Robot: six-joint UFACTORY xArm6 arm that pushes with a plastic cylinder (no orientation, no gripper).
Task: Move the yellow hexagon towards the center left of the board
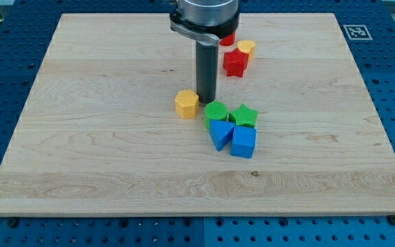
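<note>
The yellow hexagon (186,104) lies near the middle of the wooden board (101,137). My tip (206,102) stands just to the hexagon's right, close to it or touching it; I cannot tell which. The tip is also just above the green round block (217,111).
A green star (243,116), a blue triangular block (220,133) and a blue cube (243,142) cluster below and right of the tip. A red star (235,63), a yellow heart (246,49) and a partly hidden red block (227,40) sit near the view's top.
</note>
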